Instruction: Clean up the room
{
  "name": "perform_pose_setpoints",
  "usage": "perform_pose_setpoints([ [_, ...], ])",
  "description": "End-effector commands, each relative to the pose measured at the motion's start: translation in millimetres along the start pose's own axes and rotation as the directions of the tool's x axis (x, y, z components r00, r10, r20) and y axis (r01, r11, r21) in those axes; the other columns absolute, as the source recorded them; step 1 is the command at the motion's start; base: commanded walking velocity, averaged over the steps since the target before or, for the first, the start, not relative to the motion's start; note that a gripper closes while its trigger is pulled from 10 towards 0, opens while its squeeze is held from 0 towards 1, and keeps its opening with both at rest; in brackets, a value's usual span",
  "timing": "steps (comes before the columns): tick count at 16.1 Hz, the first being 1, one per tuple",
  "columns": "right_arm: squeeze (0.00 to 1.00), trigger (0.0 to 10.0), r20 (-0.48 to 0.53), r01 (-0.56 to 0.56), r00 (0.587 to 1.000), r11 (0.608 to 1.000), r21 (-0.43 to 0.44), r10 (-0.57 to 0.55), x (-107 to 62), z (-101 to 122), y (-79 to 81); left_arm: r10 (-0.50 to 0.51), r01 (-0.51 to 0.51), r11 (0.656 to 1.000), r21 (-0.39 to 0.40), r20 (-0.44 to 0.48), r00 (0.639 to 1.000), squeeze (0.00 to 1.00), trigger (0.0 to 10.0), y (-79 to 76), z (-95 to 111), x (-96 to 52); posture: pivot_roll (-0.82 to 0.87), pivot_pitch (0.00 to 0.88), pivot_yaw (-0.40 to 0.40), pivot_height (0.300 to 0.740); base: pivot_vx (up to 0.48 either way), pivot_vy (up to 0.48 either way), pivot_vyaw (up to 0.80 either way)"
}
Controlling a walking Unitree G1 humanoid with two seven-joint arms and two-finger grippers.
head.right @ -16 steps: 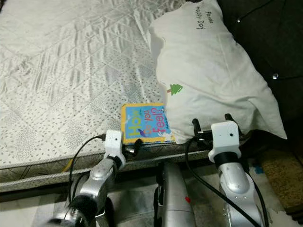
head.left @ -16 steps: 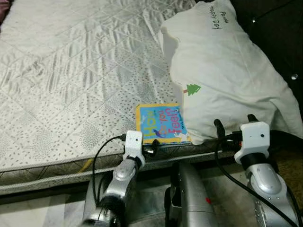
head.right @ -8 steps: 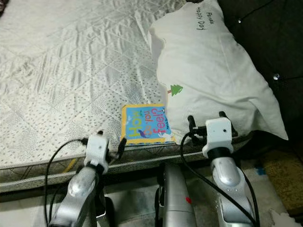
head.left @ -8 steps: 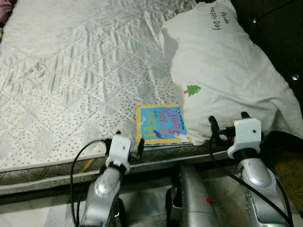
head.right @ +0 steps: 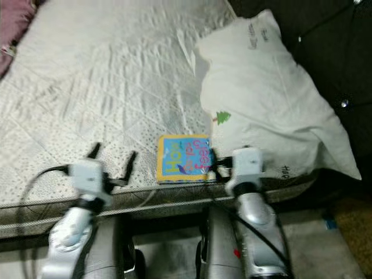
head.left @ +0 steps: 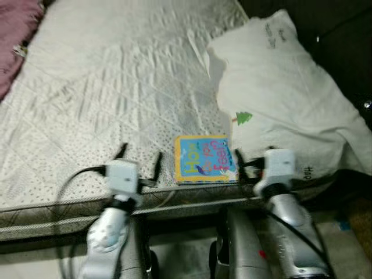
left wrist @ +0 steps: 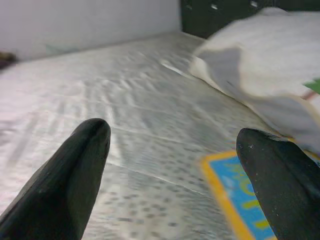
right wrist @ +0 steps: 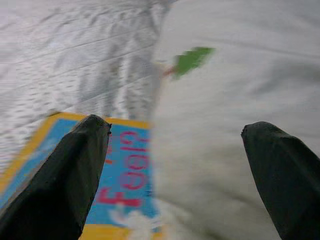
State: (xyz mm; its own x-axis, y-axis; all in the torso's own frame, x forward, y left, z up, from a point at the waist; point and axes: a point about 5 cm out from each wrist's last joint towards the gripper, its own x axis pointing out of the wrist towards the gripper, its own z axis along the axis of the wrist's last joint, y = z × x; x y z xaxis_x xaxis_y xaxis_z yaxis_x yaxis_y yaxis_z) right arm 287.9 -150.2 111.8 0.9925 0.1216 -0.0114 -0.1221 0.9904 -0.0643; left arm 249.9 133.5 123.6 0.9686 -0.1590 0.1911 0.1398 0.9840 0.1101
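The stiff, light book point(head.left: 206, 158) lies flat on the bed point(head.left: 116, 87); both spread end effectors, left point(head.left: 139, 163) and right point(right wrist: 175, 150), should pinch its near edge.

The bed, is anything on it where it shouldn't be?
Yes. A colourful book lies on the mattress near its front edge, right beside the white pillow. It looks left out rather than put away. Both hands hover near it.
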Motion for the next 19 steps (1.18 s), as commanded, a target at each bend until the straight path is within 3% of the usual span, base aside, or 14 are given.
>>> perform_pose_setpoints([
  [1, 0.0, 10.0, -0.026, -0.027, 0.999, 1.0, 0.003, 0.027, 3.0, -4, 6.0, 0.034, -0.033, 0.999, 0.007, -0.014, 0.999, 0.0, 10.0, 5.5, 0, -4.8, 0.0, 0.078, 0.036, 0.562, 0.0, 0.0, 0.0],
  [3, 0.0, 10.0, 0.008, -0.061, 0.998, 0.998, 0.0, 0.061, 11.6, 2, 12.6, 0.066, -0.066, 0.998, 0.01, -0.018, 0.998, 0.0, 10.0, 9.6, -1, -5.6, 0.01, 0.041, 0.033, 0.562, 0.0, 0.0, 0.0],
  [7, 0.0, 10.0, 0.077, -0.014, 0.997, 0.993, 0.121, 0.005, 20.5, 15, 5.0, 0.121, -0.121, 0.992, 0.024, -0.011, 0.993, 0.0, 10.0, 21.0, 0, -5.4, 0.03, 0.0, 0.034, 0.562, 0.0, 0.0, 0.0],
  [11, 0.0, 10.0, 0.109, -0.002, 0.994, 0.987, 0.161, -0.016, 35.3, 24, 3.7, 0.147, -0.147, 0.988, 0.039, 0.006, 0.989, 0.0, 10.0, 30.1, 1, 6.1, 0.04, 0.0, 0.03, 0.612, 0.0, 0.0, 0.0],
  [19, 0.0, 10.0, 0.144, -0.014, 0.99, 0.985, 0.171, -0.011, 45.4, 32, 4.3, 0.144, -0.144, 0.99, 0.011, 0.007, 0.99, 0.0, 10.0, 17.6, -3, 11.9, 0.02, 0.0, 0.009, 0.71, 0.0, 0.0, 0.0],
])
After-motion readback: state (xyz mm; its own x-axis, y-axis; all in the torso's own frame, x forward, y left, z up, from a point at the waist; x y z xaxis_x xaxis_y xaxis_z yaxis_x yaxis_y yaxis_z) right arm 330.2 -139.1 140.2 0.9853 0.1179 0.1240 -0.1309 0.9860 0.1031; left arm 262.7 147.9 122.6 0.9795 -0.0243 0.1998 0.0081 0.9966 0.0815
